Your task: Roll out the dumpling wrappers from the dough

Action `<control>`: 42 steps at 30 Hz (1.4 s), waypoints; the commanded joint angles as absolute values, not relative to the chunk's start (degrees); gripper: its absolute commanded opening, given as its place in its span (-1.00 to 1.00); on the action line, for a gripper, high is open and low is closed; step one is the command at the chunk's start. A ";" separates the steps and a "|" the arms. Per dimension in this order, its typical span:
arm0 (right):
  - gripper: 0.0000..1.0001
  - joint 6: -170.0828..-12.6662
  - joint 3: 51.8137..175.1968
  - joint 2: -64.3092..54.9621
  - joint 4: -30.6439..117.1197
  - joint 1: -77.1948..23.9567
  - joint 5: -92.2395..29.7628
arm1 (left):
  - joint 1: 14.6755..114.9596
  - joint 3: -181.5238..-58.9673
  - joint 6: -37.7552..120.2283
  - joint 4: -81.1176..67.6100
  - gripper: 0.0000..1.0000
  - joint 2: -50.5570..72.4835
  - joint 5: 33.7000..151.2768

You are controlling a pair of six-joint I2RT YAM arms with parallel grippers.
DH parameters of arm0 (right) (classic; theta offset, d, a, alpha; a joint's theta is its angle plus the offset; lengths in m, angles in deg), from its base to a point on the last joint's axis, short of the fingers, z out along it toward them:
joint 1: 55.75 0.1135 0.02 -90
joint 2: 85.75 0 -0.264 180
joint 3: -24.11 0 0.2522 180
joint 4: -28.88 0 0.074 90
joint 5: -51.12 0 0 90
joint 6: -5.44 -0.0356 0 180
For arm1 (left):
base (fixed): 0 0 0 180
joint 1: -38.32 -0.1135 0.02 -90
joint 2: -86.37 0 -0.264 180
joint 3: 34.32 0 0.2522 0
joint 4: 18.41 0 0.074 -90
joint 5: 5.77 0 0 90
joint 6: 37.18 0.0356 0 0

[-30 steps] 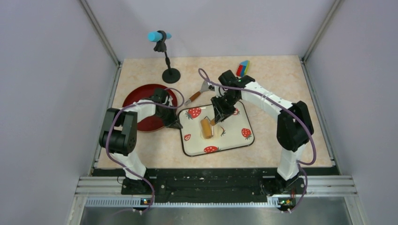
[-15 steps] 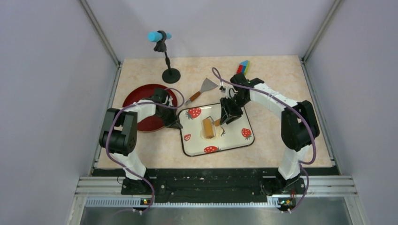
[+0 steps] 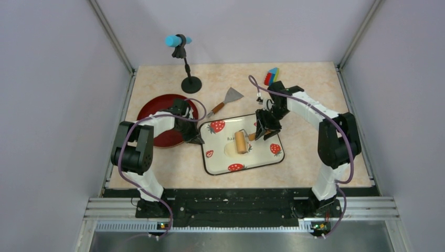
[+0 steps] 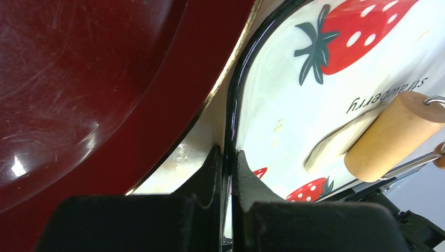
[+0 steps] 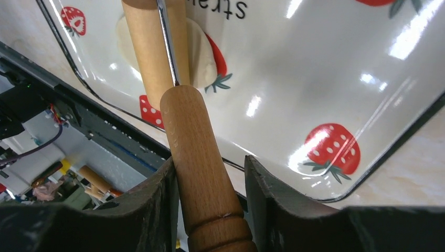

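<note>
Beige marble-look tabletop (image 3: 157,173), grey walls. Soft pale cream dough (image 5: 202,50), part-flattened, mid white strawberry tray (image 3: 265,160), under tan wooden rolling pin (image 3: 241,142). Looks sticky, tears easy; don't pinch, roll via handle. Right gripper (image 5: 207,181) loosely straddles handle; left gripper (image 4: 226,173) pinches tray's left rim.

On the beige marble-look table (image 3: 315,105), the white strawberry-print rectangular tray (image 3: 267,157) sits centre. A tan wooden rolling pin (image 3: 241,142) lies on the flat pale cream dough (image 3: 230,150) in it. The dark red round plate (image 3: 157,113) lies left, touching the tray; the metal scraper (image 3: 225,101) behind.
</note>
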State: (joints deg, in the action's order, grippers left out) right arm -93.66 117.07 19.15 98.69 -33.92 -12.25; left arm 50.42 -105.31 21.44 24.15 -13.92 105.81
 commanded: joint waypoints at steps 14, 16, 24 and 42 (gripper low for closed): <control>-1.00 -91.20 112.26 26.39 104.48 -36.84 -46.84 | 49.66 -105.32 22.41 25.78 -1.00 -13.83 96.59; -1.00 -91.27 112.02 26.43 104.29 -37.29 -47.03 | 49.66 -105.22 22.41 25.79 -1.00 -13.75 96.43; -1.00 -91.59 110.34 25.57 104.05 -39.07 -48.62 | 49.66 -105.14 22.32 25.78 -1.00 -13.67 95.84; -1.00 -92.27 109.61 22.57 105.31 -42.09 -50.47 | 49.22 -106.52 23.32 26.40 -1.00 -14.70 95.82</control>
State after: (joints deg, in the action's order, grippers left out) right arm -92.70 113.22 20.07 102.65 -39.15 -17.21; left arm 50.37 -105.53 21.46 24.52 -13.88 105.48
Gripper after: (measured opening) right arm 0.576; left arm 0.044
